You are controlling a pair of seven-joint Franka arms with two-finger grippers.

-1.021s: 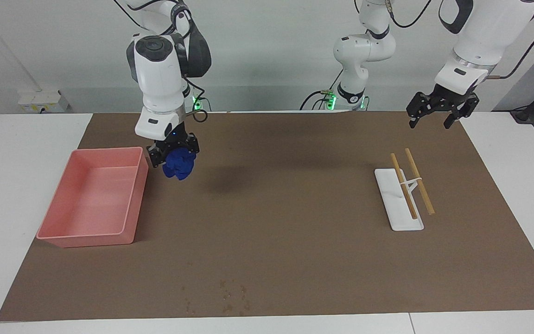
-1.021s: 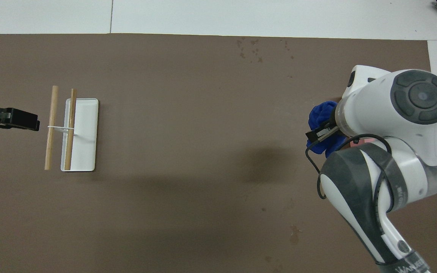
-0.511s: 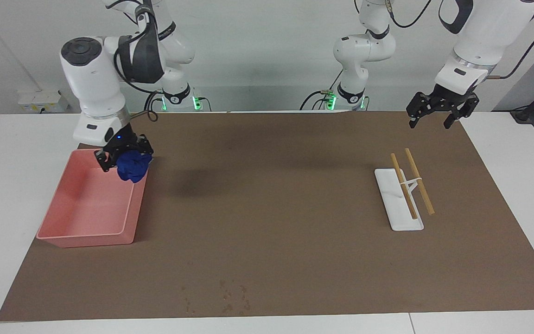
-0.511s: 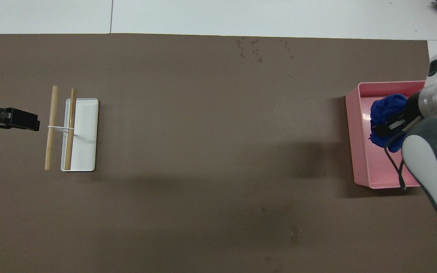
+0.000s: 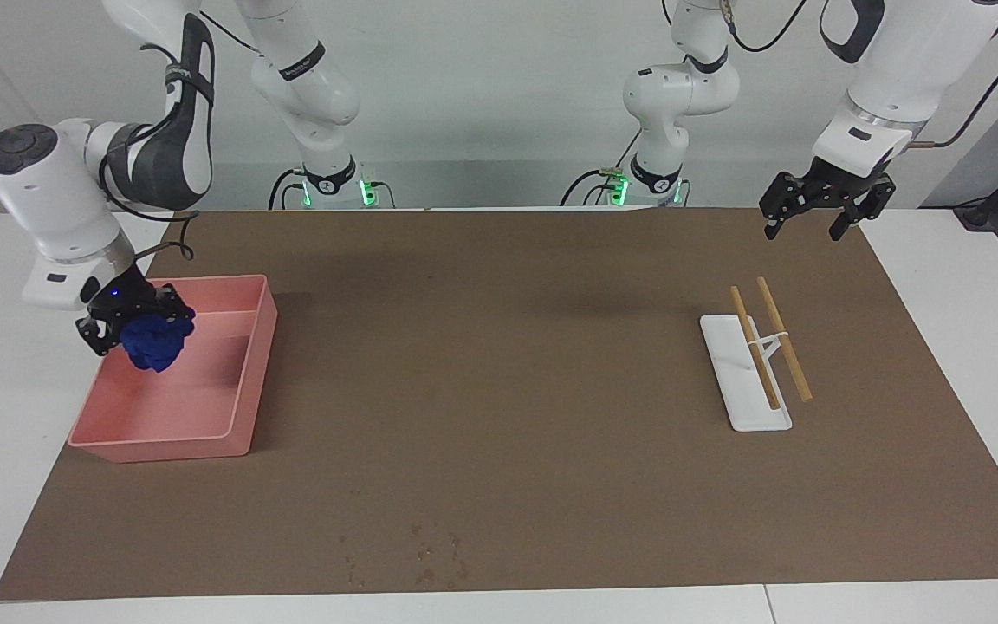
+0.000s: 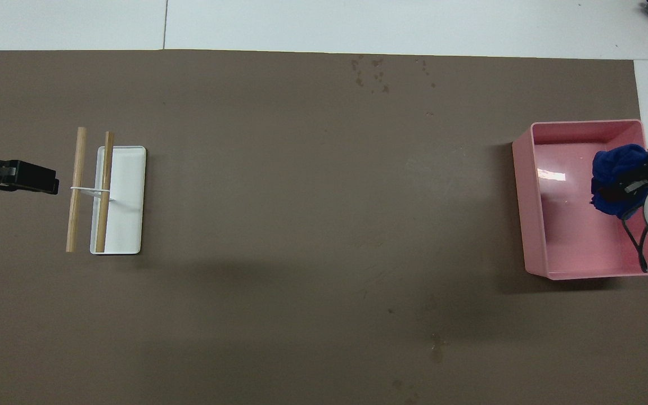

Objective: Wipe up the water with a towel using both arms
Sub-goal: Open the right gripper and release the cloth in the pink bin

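Observation:
My right gripper [image 5: 137, 332] is shut on the deep-blue towel [image 5: 153, 343], a bunched lump, and holds it in the air over the pink tray [image 5: 243, 390], above the tray's side toward the right arm's end of the table. In the overhead view the towel [image 6: 616, 169] hangs over the tray [image 6: 526, 197] with the right gripper [image 6: 628, 188] partly cut off at the frame edge. I see no darker oval blotch of water on the brown mat; only a faint soft-edged patch [image 6: 431, 169] lies beside the tray. My left gripper [image 5: 802, 232] is open and empty, and waits raised over the left arm's end of the mat.
A white holder [image 5: 746, 407] with two wooden sticks [image 5: 783, 338] lying across it sits toward the left arm's end; it also shows in the overhead view [image 6: 127, 225]. A cluster of tiny dark specks [image 5: 430, 555] marks the mat's edge farthest from the robots.
My right arm has swung the towel from over the mat beside the tray to over the tray, toward its own end of the table. The left arm has not moved.

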